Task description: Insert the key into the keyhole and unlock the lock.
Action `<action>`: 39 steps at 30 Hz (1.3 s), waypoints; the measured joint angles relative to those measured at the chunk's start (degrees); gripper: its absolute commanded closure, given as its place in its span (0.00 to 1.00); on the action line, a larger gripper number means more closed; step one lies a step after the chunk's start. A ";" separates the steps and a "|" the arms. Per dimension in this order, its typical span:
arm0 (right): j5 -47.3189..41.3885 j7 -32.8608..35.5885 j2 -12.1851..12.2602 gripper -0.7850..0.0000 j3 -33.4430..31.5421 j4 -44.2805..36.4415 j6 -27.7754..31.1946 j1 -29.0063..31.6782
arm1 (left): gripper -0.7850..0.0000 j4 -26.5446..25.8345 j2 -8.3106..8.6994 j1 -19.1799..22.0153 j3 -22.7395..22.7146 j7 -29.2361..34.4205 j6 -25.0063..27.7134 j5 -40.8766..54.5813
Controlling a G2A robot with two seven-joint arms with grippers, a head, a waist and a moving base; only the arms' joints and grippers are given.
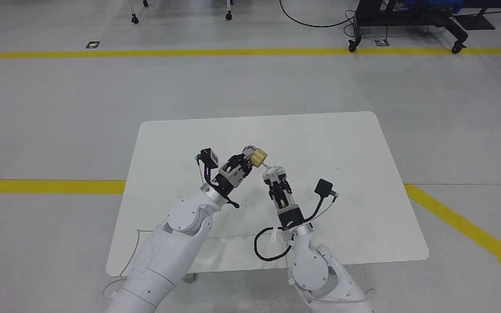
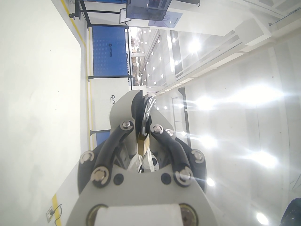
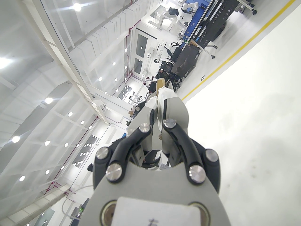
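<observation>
Top view: the lock (image 1: 258, 156), a small brass padlock, is held up above the white table (image 1: 352, 156) at the tip of the left gripper (image 1: 249, 160). The key (image 1: 275, 169) meets it from the right gripper (image 1: 274, 174). I cannot tell whether the blade is in the keyhole or only against it.

The lock looks dense for its bulk, rigid and smooth-sided, so it could twist in a pinch when the key turns. It is best held across its flat faces. In the left wrist view the jaws are pressed onto it, with the brass body (image 2: 142, 145) and a silvery shackle (image 2: 149, 104) showing between the dark pads.

The key is likely thin, stiff and light. The right gripper's fingertips seem to be wrapped in white tape (image 3: 164, 99), which should add grip. In the right wrist view the wrapped fingertips pinch the key, and a brass edge (image 3: 160, 82) shows just past it.

The table top is matt and flat with rounded corners.
</observation>
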State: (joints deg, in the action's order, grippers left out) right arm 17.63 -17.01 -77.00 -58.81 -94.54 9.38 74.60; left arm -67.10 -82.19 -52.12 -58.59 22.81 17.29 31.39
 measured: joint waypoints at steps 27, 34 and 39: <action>3.22 1.25 -1.69 1.00 -0.78 0.74 -2.24 -0.01 | 1.00 -0.67 -0.17 -0.09 -1.51 2.74 -1.85 -6.80; 3.35 1.88 -2.05 0.08 -1.34 0.85 -2.89 -0.15 | 1.00 -0.02 -0.34 -0.11 -1.99 3.39 -2.07 -6.04; 3.46 1.79 -1.92 0.00 -3.49 -0.28 -1.62 0.92 | 1.00 0.15 -0.27 -0.72 -3.76 7.98 -2.88 -0.17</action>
State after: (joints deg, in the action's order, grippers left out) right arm 21.09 -15.22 -78.93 -62.31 -94.82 7.76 75.52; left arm -66.95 -82.47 -52.84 -62.35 30.79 14.41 31.22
